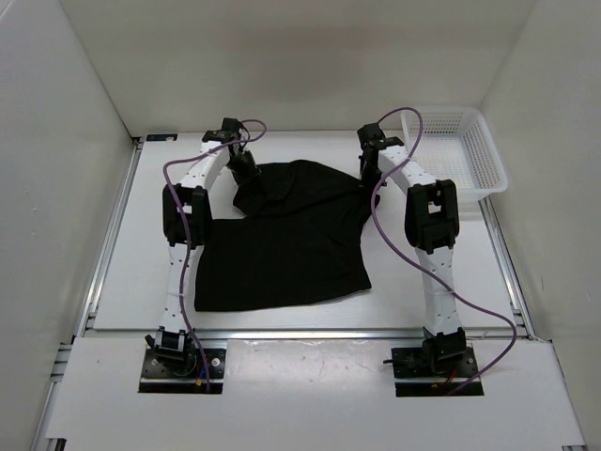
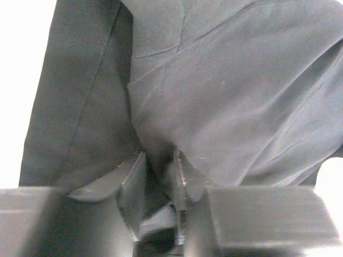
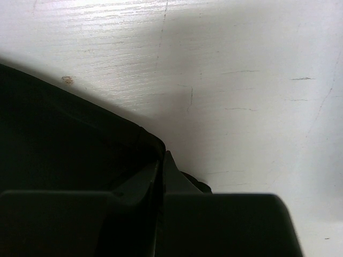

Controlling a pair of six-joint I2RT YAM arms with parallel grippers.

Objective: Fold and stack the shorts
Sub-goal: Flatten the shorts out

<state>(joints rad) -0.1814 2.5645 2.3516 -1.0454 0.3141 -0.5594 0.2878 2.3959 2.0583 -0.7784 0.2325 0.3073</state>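
Note:
The black shorts (image 1: pixel 286 240) lie spread on the white table between the arms, their far edge low at both corners. My left gripper (image 1: pixel 246 167) is closing on the far left corner of the shorts; in the left wrist view its jaws (image 2: pixel 159 160) close on a fold of the dark fabric (image 2: pixel 241 91). My right gripper (image 1: pixel 368 175) is shut on the far right corner; in the right wrist view its jaws (image 3: pixel 162 160) close tight on the black edge (image 3: pixel 64 139) just above the table.
A white perforated basket (image 1: pixel 457 150) stands at the far right, close behind the right arm. White walls enclose the table (image 1: pixel 141 272) on three sides. Purple cables loop off both arms.

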